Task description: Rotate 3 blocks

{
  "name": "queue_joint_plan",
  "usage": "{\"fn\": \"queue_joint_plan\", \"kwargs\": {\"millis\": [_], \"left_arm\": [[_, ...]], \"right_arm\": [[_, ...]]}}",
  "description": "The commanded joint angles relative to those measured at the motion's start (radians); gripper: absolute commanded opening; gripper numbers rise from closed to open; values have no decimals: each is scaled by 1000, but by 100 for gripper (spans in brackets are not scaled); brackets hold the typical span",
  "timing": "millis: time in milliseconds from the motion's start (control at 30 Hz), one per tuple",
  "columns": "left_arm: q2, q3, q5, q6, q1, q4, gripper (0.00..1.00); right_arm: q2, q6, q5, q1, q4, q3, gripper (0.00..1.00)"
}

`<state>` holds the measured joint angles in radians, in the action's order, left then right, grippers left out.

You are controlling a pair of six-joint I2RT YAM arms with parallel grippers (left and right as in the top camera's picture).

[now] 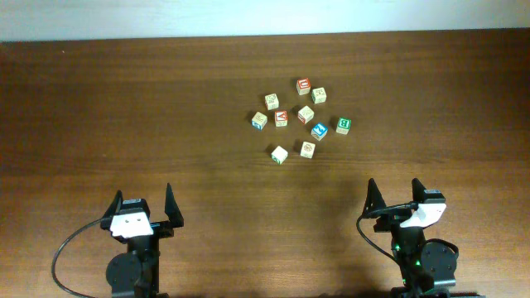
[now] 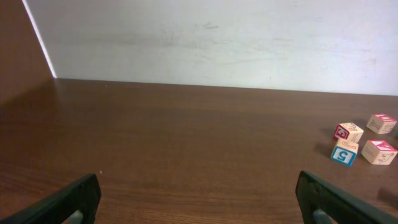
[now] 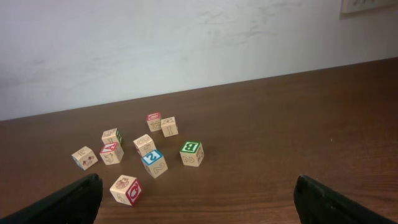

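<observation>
Right, both grippers sit at the near edge of the table (image 1: 99,99), well apart from the work. Left gripper (image 1: 144,197) — jaws spread wide, nothing between them. Right gripper (image 1: 394,189) is the same, wide and holding nothing.

The blocks lie in a loose cluster of cubes (image 1: 281,117) toward the far side, a bit right of centre and closer to the right gripper.
- Green-letter block (image 1: 343,125) is at the cluster's right edge, flat on the table, just beside the blue-faced cube (image 1: 320,131).
- Red-ring block (image 1: 308,150) sits on the near side (ring on a side face in the right wrist view, skewed against the others).
- Pale block (image 1: 305,114) is mid-cluster — not touching its neighbours.

Left wrist view catches only a few cubes at its right edge.
</observation>
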<state>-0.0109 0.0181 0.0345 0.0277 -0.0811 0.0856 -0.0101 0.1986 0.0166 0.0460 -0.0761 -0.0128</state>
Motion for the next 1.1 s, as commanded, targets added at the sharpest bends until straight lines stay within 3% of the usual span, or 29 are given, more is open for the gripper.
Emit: {"fn": "queue_joint_plan", "kwargs": {"millis": [0,1067], "left_arm": [[6,-9,4,10,-7,-5,99],[6,-9,7,10,-7,-21,99]], "right_arm": [[4,-34,-39,5,-4,7,98],[4,-34,-26,5,1,7,98]]}}
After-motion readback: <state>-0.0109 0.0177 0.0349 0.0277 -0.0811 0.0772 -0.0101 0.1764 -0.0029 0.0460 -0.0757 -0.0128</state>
